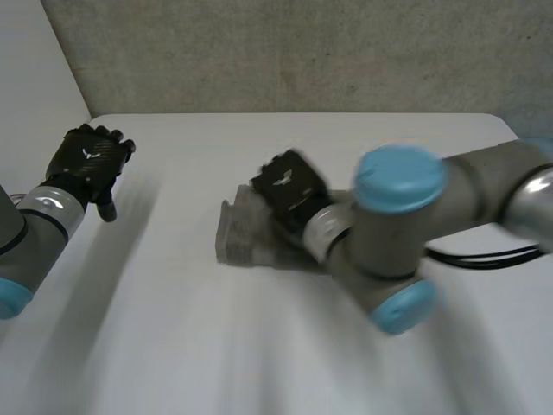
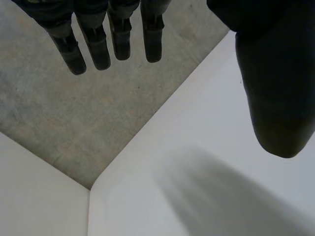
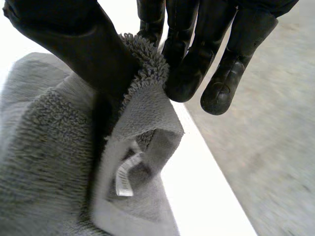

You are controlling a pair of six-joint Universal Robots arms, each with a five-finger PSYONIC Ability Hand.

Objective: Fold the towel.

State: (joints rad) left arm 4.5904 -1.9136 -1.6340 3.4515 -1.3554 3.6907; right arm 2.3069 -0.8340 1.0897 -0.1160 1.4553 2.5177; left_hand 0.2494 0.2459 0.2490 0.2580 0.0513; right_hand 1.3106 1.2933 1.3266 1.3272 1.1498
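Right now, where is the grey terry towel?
In the head view the grey terry towel lies near the middle of the white table, its edge pinched by the right hand, far from the left hand.

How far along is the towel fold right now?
Done: the grey terry towel already lies in folded layers on the white table. In hand: the right hand pinches a lifted edge near its label. Left: laying that edge flat; the left hand hangs open, apart.
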